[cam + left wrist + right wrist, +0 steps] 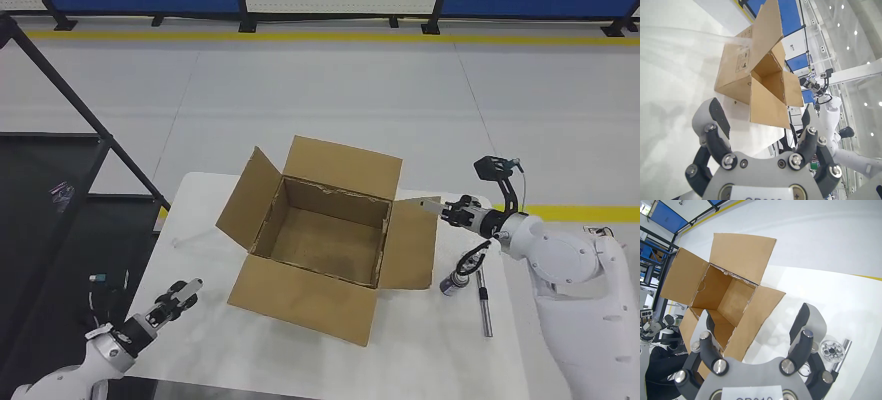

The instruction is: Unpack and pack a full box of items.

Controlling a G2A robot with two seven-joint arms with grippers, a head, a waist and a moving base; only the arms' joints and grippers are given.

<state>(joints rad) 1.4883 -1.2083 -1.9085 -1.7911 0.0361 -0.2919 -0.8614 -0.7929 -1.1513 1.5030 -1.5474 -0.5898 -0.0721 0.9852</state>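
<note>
Right gripper (755,311) up close is spread wide with nothing between the pads. Same story for the left gripper (761,107), fingers apart and empty. That cardboard box (300,295) sits about mid-table with all four flaps folded out. From what I can see the inside is bare, so my read is the unpacking half is done and the packing half hasn't started. Biggest worry for me is the right-side flap (410,245). The right gripper hangs just beside its outer edge, and an empty box is light, so a sloppy swing toward the parts could snag that flap and shove or spin the whole thing across the table (420,345). Second worry is the chrome rod (485,312) lying close to the table's right edge. It's round and slick, so a glancing touch or an off-centre pinch could send it rolling off. Right by it is a round toothed metal part (831,351), touching or nearly touching the rod, can't tell which, so grabbing one may knock the other. Both lie between the flap and the right edge, a bit closer to the table's near edge than the right gripper is, so near it but not under it. Over on the other side, the left gripper is by the table's left edge toward the near corner, well apart from the box and the parts.
</note>
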